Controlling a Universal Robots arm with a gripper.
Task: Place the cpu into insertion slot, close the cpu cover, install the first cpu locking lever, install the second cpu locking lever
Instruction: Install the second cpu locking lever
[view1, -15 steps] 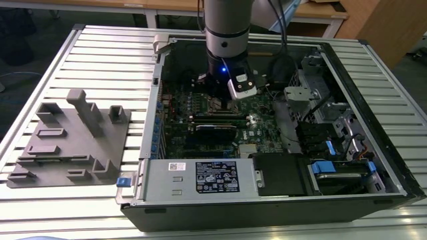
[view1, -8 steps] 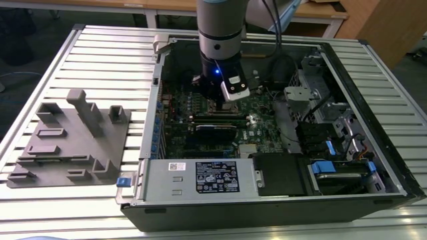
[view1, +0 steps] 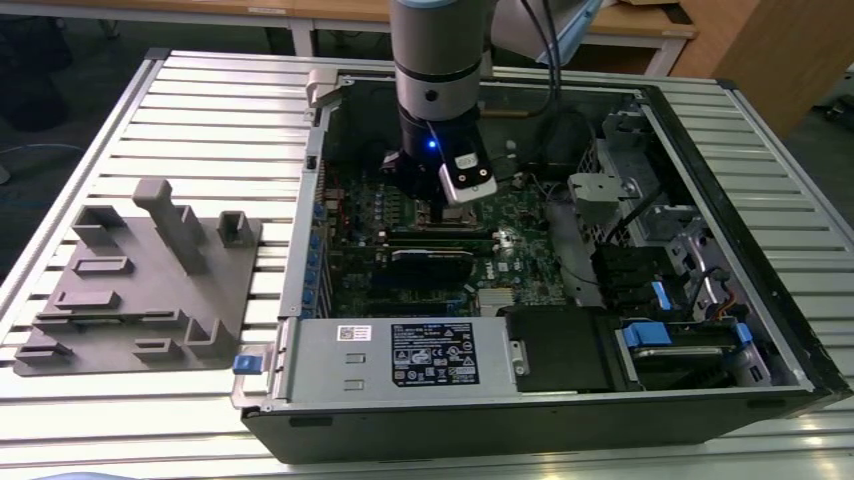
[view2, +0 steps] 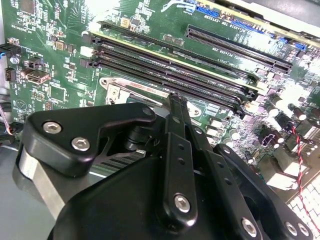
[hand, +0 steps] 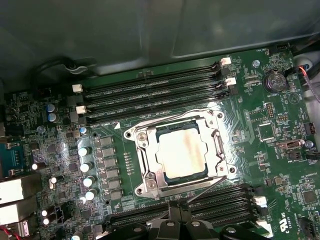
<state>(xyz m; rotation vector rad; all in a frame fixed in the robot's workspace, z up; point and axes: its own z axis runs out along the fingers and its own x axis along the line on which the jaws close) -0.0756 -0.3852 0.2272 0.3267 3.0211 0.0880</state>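
Cpu (hand: 182, 153) seated under gripper (hand: 178, 216).

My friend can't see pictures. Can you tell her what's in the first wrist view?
A silver-grey cpu sits in its socket on a green motherboard, with the metal cpu cover lying around it. Long black memory slots run along two opposite sides of the socket, and the black gripper hangs close above the board.

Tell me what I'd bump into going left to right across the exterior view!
Grey holder block → open computer case's left wall → robot arm over the green motherboard → blue-tabbed drive cage → case's right wall.
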